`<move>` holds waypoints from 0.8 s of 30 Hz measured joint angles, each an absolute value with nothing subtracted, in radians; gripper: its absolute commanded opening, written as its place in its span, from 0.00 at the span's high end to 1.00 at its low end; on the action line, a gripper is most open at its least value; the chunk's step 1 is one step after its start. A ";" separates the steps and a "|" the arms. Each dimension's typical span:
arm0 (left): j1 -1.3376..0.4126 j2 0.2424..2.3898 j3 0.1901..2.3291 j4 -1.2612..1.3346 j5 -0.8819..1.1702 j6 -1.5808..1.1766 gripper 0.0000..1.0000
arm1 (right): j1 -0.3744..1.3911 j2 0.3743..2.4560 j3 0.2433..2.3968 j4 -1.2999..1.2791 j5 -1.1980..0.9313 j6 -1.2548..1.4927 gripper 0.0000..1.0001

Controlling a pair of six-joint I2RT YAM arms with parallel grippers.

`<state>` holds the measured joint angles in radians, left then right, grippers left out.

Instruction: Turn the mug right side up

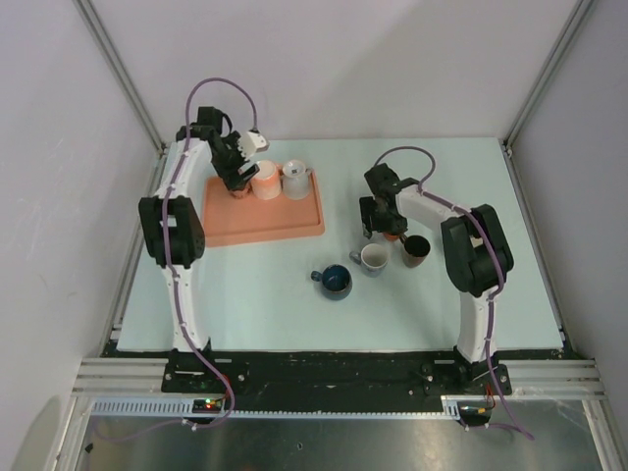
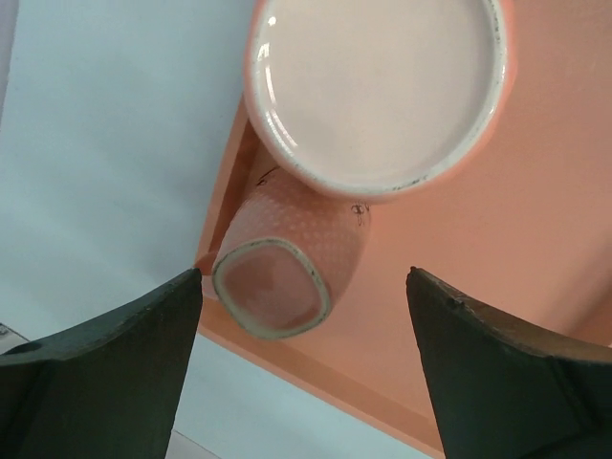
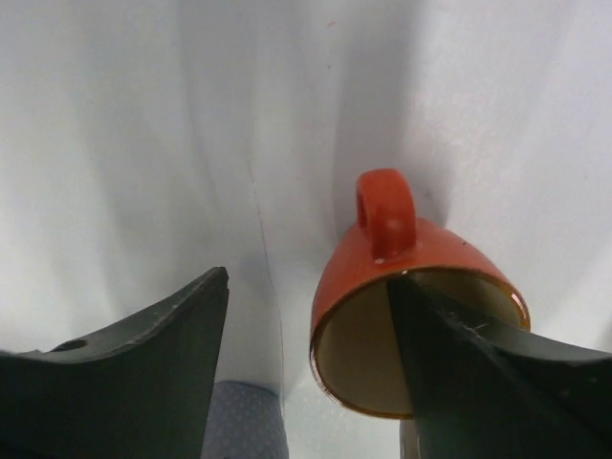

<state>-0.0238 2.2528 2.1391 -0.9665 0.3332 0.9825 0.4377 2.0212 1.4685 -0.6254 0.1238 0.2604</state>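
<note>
Item one, orange mug (image 3: 402,253): glossy red-orange glaze, cream inside, rounded belly, loop handle. It stood mouth up on the white table (image 3: 143,143), so by my reading it was already righted. Right gripper (image 3: 308,277): jaws spread, one finger across the mug's mouth in my view, the other well clear, nothing pinched; I could not tell whether that finger touched the rim. Item two, speckled pink mug (image 2: 306,229): matte, dotted, with a rounded-square foot ring. It showed its bottom to my camera, sitting on the orange tray (image 2: 459,287) by the tray's lip and right against a larger pink mug (image 2: 378,86), which was also bottom up and had a smooth round foot. Left gripper (image 2: 303,273): jaws spread wide above the speckled mug, gripping nothing. Handling note: I judged the speckled mug next to turn. I would descend squarely, close on its wall, lift clear of the lip before rolling the wrist, and draw the right finger straight up.
</note>
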 measured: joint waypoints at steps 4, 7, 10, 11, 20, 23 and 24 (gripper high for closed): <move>-0.039 2.264 2.106 -0.948 0.307 1.031 0.24 | 0.460 1.999 1.468 -0.642 0.123 0.255 0.20; -0.042 2.239 1.998 -0.913 0.307 1.087 0.30 | 0.473 1.967 1.467 -0.664 0.123 0.252 0.18; -0.042 2.190 1.896 -0.906 0.315 1.127 0.32 | 0.480 1.925 1.456 -0.676 0.122 0.253 0.18; -0.042 2.168 1.870 -0.904 0.315 1.135 0.31 | 0.480 1.909 1.452 -0.682 0.122 0.253 0.18; -0.042 1.972 1.617 -0.942 0.321 1.178 0.12 | 0.487 1.819 1.443 -0.692 0.113 0.253 0.17; -0.044 1.950 1.600 -0.953 0.327 1.179 0.08 | 0.490 1.815 1.439 -0.693 0.110 0.253 0.17; -0.046 1.950 1.600 -0.953 0.328 1.179 0.08 | 0.490 1.815 1.438 -0.693 0.108 0.253 0.17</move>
<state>-0.0456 1.9495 1.6001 -0.9531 0.3279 1.1790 0.4900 1.8153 1.4376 -0.6930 0.1078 0.2527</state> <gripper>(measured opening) 0.903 0.828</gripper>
